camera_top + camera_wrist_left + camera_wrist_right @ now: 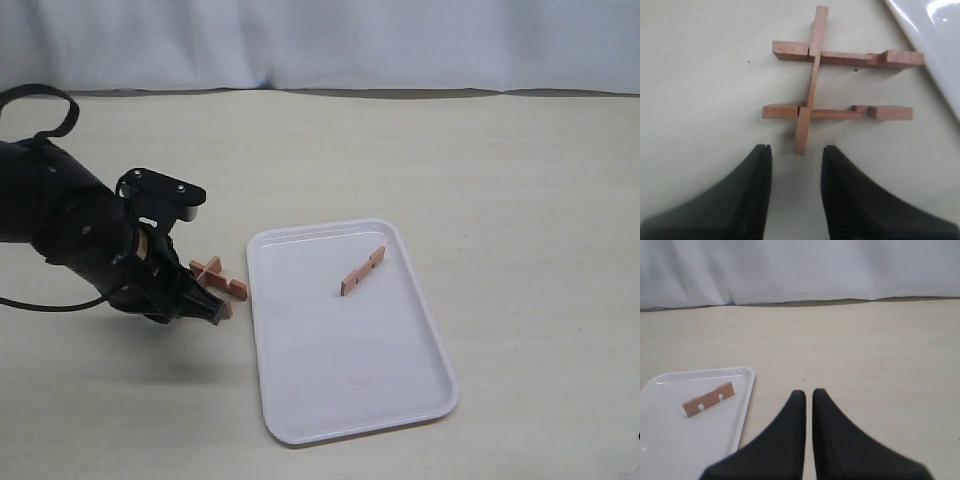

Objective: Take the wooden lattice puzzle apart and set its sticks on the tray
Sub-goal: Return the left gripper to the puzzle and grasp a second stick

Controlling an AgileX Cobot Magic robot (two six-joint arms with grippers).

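What is left of the wooden lattice puzzle (218, 280) (812, 85) lies on the table just left of the tray (330, 228). It shows three sticks: two parallel ones, each with one empty notch, and a single stick crossing them. My left gripper (215, 310) (796, 152) is open and low over the table. The near end of the crossing stick lies just ahead of the gap between its fingers, touching neither. One loose stick (363, 271) (707, 399) lies on the white tray (670, 440). My right gripper (808, 394) is shut and empty, over bare table beside the tray.
The tray's rim (935, 45) runs close past the puzzle's far ends. A pale cloth backdrop (330, 40) closes off the back of the table. The right arm is outside the exterior view.
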